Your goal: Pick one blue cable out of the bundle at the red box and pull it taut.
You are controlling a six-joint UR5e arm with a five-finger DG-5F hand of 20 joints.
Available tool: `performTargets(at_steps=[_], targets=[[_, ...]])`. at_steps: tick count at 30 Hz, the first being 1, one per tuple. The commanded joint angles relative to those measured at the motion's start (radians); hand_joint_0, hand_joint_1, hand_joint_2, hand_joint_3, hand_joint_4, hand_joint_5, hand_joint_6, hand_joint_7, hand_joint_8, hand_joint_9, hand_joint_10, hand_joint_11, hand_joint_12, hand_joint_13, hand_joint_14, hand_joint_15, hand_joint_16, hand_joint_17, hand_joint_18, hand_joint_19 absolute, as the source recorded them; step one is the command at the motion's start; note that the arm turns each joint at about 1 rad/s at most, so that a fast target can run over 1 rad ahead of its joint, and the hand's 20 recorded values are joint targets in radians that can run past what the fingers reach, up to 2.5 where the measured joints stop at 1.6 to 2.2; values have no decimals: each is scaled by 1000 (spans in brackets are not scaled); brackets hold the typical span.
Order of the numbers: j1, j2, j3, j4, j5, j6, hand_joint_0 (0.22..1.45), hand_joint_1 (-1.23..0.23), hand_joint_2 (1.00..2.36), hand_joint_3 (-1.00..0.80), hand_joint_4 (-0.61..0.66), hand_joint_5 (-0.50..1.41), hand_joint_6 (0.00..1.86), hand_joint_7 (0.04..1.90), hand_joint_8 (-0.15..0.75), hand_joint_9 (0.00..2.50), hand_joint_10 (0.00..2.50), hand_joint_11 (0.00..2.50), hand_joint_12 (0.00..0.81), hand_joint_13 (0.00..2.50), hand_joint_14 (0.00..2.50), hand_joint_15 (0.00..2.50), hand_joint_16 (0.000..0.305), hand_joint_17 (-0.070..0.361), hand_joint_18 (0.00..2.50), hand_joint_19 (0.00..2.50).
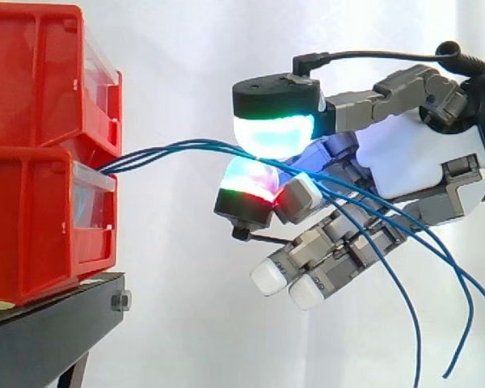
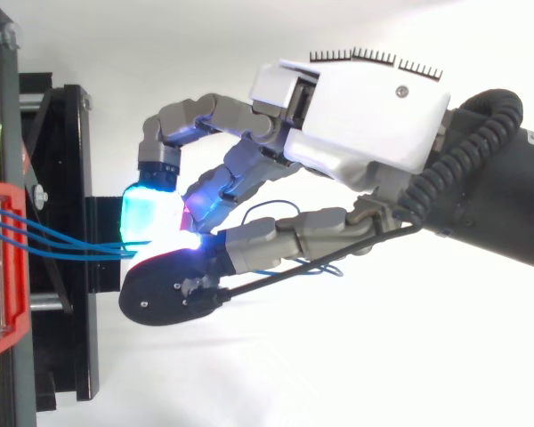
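Several thin blue cables (image 1: 170, 149) come out of the gap between two stacked red boxes (image 1: 32, 234) at the left. They run almost straight to my hand (image 1: 420, 153), which comes in from the right. Two glowing pads (image 1: 273, 133) close on the bundle from above and below, so the hand is shut on the cables; how many are pinched I cannot tell. The other fingers (image 1: 307, 271) stretch out below, holding nothing. Past the pinch the cables hang loose to the lower right. From above, the cables (image 2: 71, 242) span from the red box (image 2: 2, 267) to the hand (image 2: 365, 116).
The red boxes rest on a black stand (image 1: 48, 331) whose edge lies below and left of the hand. Its frame (image 2: 71, 338) lies under the cable span in the top view. A white curtain is behind.
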Motion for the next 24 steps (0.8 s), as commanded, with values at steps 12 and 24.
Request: performTargets(at_steps=[12,24], targets=[[0,0,1,-3,0,0,707,-895,1012,-348,210,-198,905,1378,304,958,18,1125,429,702,10,336,57,129,659,295],[0,1,-1,-1,0,0,719,-905,1011,-369,220,-201,907,1376,300,954,19,1112,427,704,11,340,57,129,665,282]])
